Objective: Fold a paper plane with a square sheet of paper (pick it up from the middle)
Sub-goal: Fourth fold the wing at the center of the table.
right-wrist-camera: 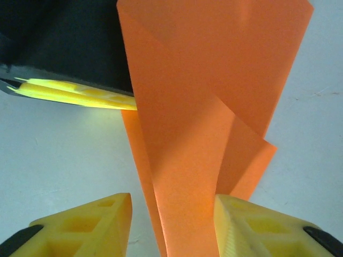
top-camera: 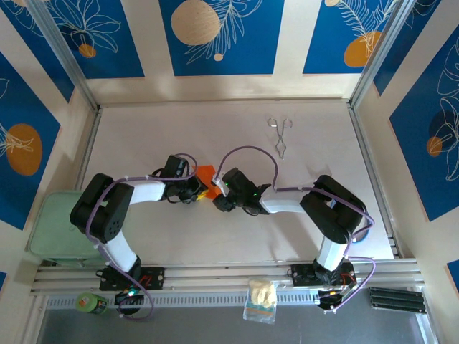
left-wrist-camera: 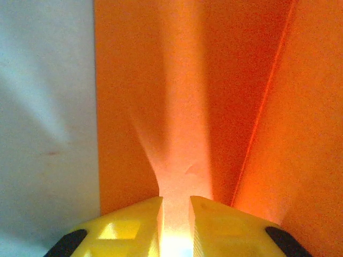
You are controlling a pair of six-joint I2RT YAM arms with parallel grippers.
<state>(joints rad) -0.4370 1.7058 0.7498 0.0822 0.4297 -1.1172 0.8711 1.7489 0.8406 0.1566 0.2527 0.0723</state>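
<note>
- Now the left gripper (left-wrist-camera: 176, 208) pinches the folded orange paper (left-wrist-camera: 214, 107) between nearly closed yellow jaws.
- Opposite, the right gripper (right-wrist-camera: 172, 203) has its jaws spread astride the paper's narrow end.

I count two grippers of my own, the left gripper (left-wrist-camera: 176, 201) and the right gripper (right-wrist-camera: 172, 198), each with two yellow fingers (right-wrist-camera: 86, 222), so four fingers in all. There is one orange paper (right-wrist-camera: 214, 69), a single folded piece. On the table (top-camera: 143, 136) lies one pair of metal tongs (top-camera: 280, 136). Below its near edge I count one green roll (top-camera: 90, 303) and one small plastic bag (top-camera: 261, 299).
</note>
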